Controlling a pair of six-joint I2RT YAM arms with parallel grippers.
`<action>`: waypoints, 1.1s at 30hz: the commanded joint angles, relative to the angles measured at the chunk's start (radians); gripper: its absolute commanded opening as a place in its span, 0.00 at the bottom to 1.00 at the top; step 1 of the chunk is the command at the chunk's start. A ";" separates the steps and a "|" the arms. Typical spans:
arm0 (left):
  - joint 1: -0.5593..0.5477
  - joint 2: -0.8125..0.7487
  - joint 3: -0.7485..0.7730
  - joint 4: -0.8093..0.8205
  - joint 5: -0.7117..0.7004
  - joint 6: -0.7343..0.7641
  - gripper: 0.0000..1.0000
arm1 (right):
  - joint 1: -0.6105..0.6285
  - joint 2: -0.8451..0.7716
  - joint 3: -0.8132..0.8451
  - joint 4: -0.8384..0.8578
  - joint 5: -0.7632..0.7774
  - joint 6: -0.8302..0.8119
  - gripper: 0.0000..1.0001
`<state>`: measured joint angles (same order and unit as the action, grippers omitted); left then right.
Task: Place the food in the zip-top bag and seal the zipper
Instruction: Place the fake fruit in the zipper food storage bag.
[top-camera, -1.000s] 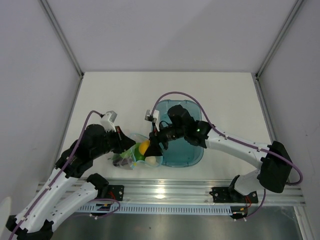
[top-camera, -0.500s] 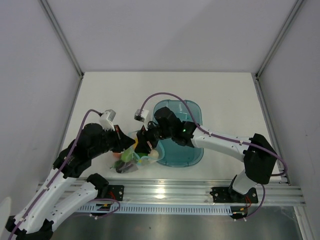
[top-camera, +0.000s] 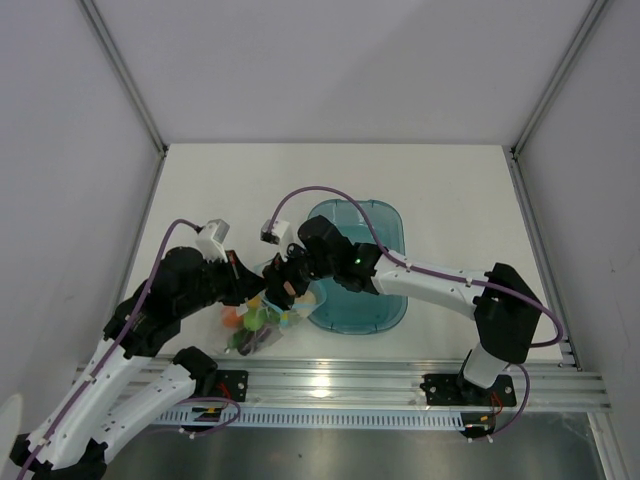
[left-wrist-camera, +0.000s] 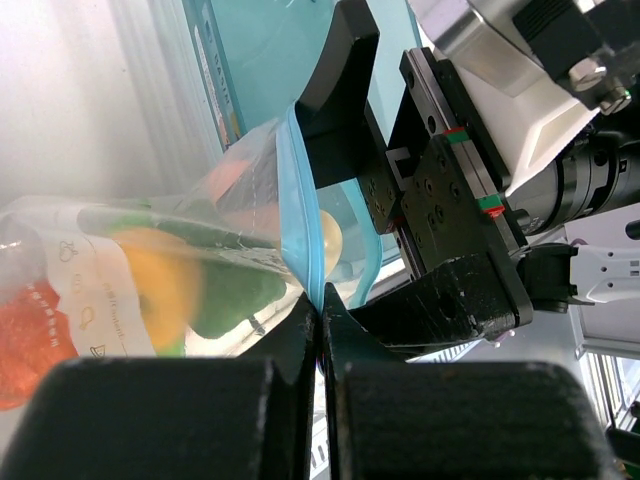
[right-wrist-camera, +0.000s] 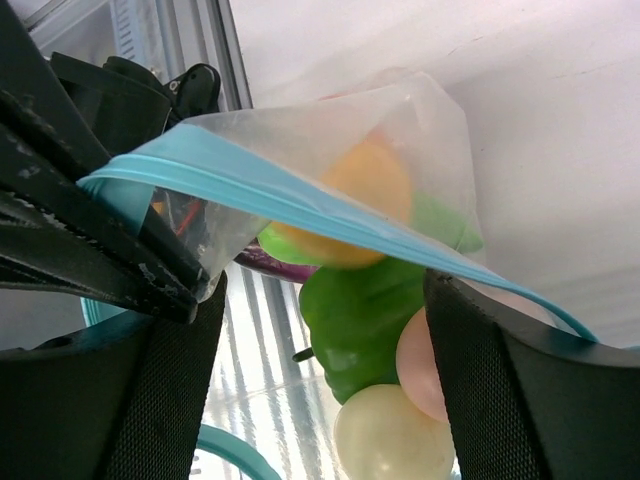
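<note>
The clear zip-top bag (top-camera: 252, 327) hangs between my two grippers, left of the teal tray. It holds the food: a green bell pepper (right-wrist-camera: 360, 310), an orange round one (right-wrist-camera: 375, 185), a pale yellow ball (right-wrist-camera: 385, 435), a pink one and a dark purple piece. My left gripper (left-wrist-camera: 320, 305) is shut on the light blue zipper (left-wrist-camera: 300, 200) at one end of the mouth. My right gripper (right-wrist-camera: 327, 290) is open at the mouth, with a finger on each side of the food. The zipper (right-wrist-camera: 300, 205) runs across above its fingers. In the top view the right gripper (top-camera: 283, 287) sits right beside the left gripper (top-camera: 255, 292).
The teal translucent tray (top-camera: 375, 300) lies just right of the bag, under the right arm. The aluminium rail (top-camera: 330, 385) runs along the near table edge, close below the bag. White walls stand on both sides.
My right gripper has moved a little left at the bag's mouth. The bag and its food have shifted left and down towards the rail. The left gripper keeps its hold.
</note>
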<state>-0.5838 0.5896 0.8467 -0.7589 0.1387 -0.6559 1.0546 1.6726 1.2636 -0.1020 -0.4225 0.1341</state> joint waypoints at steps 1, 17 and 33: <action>0.004 -0.008 0.034 0.036 0.018 -0.016 0.01 | 0.005 -0.020 0.034 0.007 0.030 -0.017 0.83; 0.006 -0.010 0.002 0.053 0.012 -0.021 0.01 | 0.005 -0.174 0.005 -0.163 0.139 -0.065 0.82; 0.004 -0.039 -0.032 0.109 0.055 -0.047 0.01 | 0.257 -0.399 -0.059 -0.282 0.600 0.435 0.75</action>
<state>-0.5838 0.5602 0.8074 -0.7147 0.1577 -0.6834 1.2179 1.3037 1.2304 -0.3923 0.0345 0.3954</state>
